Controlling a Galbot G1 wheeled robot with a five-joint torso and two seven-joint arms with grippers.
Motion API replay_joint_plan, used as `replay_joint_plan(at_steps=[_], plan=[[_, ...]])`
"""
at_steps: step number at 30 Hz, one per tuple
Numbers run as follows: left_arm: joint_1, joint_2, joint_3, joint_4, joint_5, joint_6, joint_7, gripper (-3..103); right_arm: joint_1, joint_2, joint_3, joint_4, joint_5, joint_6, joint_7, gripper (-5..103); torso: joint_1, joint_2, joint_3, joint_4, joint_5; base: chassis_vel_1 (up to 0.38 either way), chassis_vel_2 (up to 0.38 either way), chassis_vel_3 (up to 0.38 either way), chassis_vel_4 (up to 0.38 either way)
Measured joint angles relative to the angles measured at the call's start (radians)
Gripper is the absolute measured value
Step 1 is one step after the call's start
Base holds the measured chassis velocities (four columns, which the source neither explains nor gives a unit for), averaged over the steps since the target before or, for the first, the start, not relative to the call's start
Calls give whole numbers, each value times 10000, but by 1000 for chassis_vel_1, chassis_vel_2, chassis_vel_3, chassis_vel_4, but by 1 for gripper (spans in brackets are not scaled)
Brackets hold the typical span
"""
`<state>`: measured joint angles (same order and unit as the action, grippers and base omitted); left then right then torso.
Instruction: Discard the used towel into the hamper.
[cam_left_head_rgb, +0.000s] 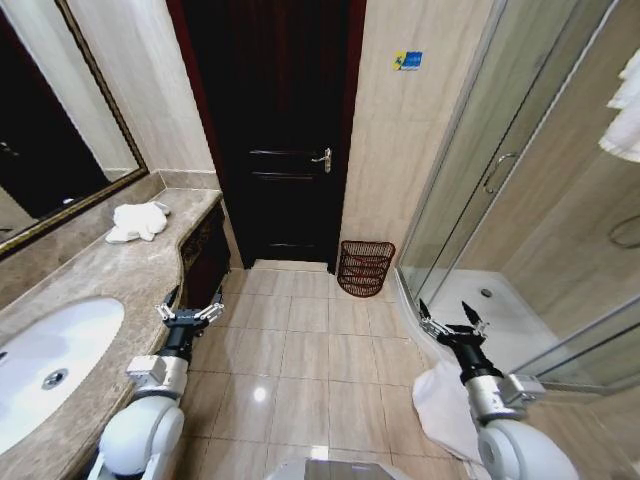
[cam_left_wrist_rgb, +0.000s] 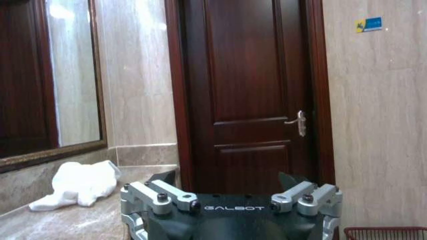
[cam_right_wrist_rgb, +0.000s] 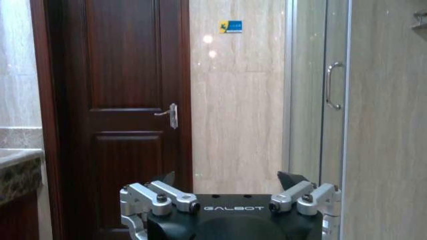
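Left gripper (cam_left_head_rgb: 188, 313): hanging low at about 8 o'clock in the head view, just beside the counter edge, fingers spread apart and gripping nothing; its wrist view is showing the same splayed fingers (cam_left_wrist_rgb: 160, 196) facing the door

Right gripper (cam_left_head_rgb: 453, 325): sitting at about 4 o'clock, over the floor near the shower tray, fingers standing apart and carrying nothing

White cloth (cam_left_head_rgb: 442, 400): lying on the tiles under the right arm, near 5 o'clock; possibly a bath mat, the arm is covering part of it

Towel (cam_left_head_rgb: 138, 221): lying crumpled on the marble counter (cam_left_head_rgb: 110, 275) at about 10 o'clock, beside the mirror (cam_left_head_rgb: 45, 130) and beyond the sink (cam_left_head_rgb: 50, 360), well apart from both grippers

Hamper (cam_left_head_rgb: 365, 268): standing upright on the floor at about 4 o'clock, its back against the tiled wall, between the dark door (cam_left_head_rgb: 275, 130) and the glass shower (cam_left_head_rgb: 500, 170); nothing can be made out inside it

Floor (cam_left_head_rgb: 300, 350): glossy beige tiles are stretching between the grippers and the hamper
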<state>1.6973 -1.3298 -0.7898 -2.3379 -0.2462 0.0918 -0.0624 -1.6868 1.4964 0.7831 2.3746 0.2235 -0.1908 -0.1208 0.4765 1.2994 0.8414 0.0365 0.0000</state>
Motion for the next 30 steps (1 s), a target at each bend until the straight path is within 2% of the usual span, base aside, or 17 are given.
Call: replay_joint_plan(at_steps=[30], plan=[[85, -55, -9, 42, 120, -36, 55, 100, 130, -109, -157, -161, 10, -23, 23, 100, 0, 0, 1, 0, -1, -46, 71, 74, -47]])
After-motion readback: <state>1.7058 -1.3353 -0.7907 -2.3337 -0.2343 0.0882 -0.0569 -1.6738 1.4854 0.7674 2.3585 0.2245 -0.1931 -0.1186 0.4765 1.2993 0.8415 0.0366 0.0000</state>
